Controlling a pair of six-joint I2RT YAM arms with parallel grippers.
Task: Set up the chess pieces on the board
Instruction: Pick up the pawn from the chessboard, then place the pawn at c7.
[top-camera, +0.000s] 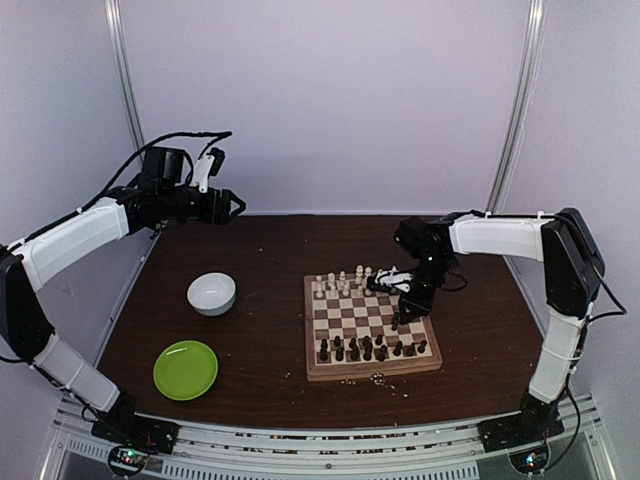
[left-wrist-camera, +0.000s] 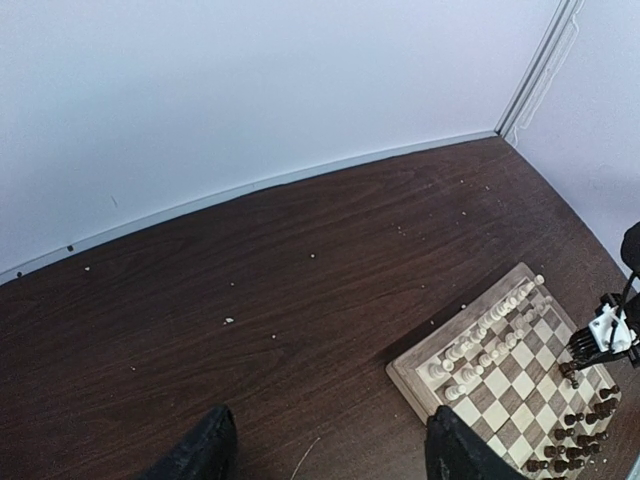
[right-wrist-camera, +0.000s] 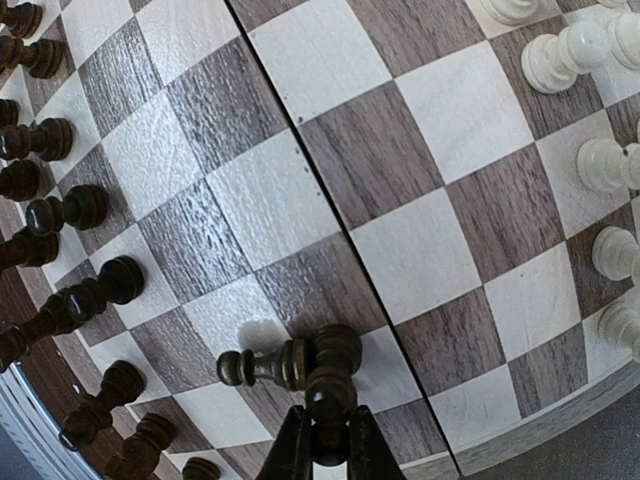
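From above, the right gripper (top-camera: 397, 322) is low over the right side of the board (top-camera: 311, 335). It sits between the cream pieces (top-camera: 345, 280) ranked along the far edge and the dark pieces (top-camera: 365, 348) along the near edge. What it grips is too small to tell there.

Its wrist view settles this. The right gripper (right-wrist-camera: 330, 420) has its fingers (right-wrist-camera: 298, 445) pressed in on a dark piece (right-wrist-camera: 331, 398) near the board's (right-wrist-camera: 400, 150) fold. A neighbour (right-wrist-camera: 262, 366) touches that piece and points left; it lies on its side.

The left gripper (top-camera: 235, 207) hangs high over the far left of the table (top-camera: 270, 250), well apart from the board. Its wrist view shows the fingers (left-wrist-camera: 200, 452) spread wide with nothing between them, and the board (left-wrist-camera: 520, 385) off to the right.

A bowl (top-camera: 212, 293) and a plate (top-camera: 186, 369) show only from above.
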